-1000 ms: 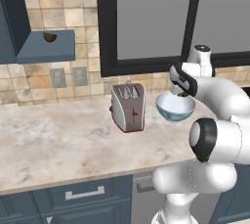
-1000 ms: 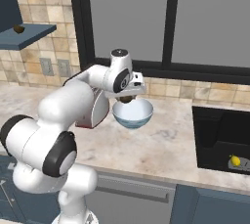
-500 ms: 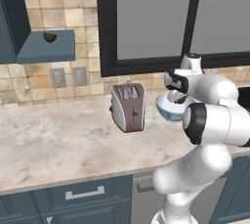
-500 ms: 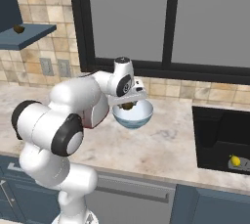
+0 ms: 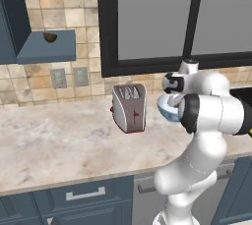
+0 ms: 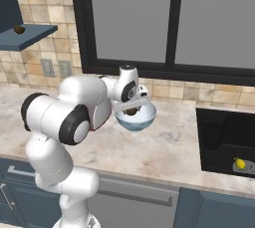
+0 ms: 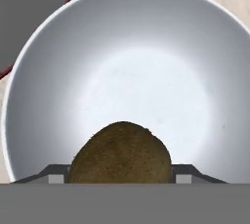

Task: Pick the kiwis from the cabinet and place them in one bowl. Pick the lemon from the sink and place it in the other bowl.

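Tool (image 6: pixel 131 110) gripped kiwi (image 7: pixel 121 152) above bowl (image 7: pixel 127 61) on bench (image 6: pixel 164 147); second kiwi (image 5: pixel 49 37) on cabinet shelf (image 5: pixel 47 47); lemon (image 6: pixel 240 163) in sink (image 6: pixel 219 142).

At upper left, a kiwi (image 5: pixel 49 37) sits on the open end shelf of the slate-blue cabinet (image 5: pixel 29 32). A silver-and-red toaster (image 5: pixel 129 107) stands mid-frame on the marble counter (image 5: pixel 54 140). Right of it, the light blue bowl (image 5: pixel 167 108) is partly hidden by the white arm (image 5: pixel 211 111).
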{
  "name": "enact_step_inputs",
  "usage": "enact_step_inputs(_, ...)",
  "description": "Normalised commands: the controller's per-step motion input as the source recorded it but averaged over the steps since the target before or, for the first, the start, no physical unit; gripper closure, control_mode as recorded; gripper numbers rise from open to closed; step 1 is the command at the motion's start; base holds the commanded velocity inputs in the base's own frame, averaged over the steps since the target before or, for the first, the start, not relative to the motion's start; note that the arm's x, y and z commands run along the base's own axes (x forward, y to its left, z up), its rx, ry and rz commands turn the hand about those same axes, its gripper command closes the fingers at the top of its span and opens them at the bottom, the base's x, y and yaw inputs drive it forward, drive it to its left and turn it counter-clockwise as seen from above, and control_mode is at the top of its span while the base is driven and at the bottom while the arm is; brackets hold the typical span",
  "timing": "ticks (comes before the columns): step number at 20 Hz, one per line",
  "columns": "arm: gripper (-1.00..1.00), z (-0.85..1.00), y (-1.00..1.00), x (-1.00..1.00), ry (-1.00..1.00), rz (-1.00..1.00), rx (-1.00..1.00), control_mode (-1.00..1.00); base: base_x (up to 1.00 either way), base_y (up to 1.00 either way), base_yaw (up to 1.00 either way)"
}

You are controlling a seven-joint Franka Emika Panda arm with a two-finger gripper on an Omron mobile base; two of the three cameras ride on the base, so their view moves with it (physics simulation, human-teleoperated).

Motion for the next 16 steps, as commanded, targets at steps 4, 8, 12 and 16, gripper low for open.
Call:
enact_step_inputs(4, 1.00, -0.15, 0.00, 0.16, 0.00, 0.04, 0.00, -1.00, 0.00, 0.00, 0.00)
enact_step_inputs(8, -1.00, -0.07, -0.01, 0.10, 0.00, 0.02, 0.00, -1.00, 0.00, 0.00, 0.00)
enact_step_inputs(12, -1.00, 0.00, -0.02, -0.12, 0.00, 0.00, 0.00, -1.00, 0.00, 0.00, 0.00)
enact_step_inputs(16, -1.00, 0.00, 0.00, 0.00, 0.00, 0.00, 0.00, -1.00, 0.00, 0.00, 0.00)
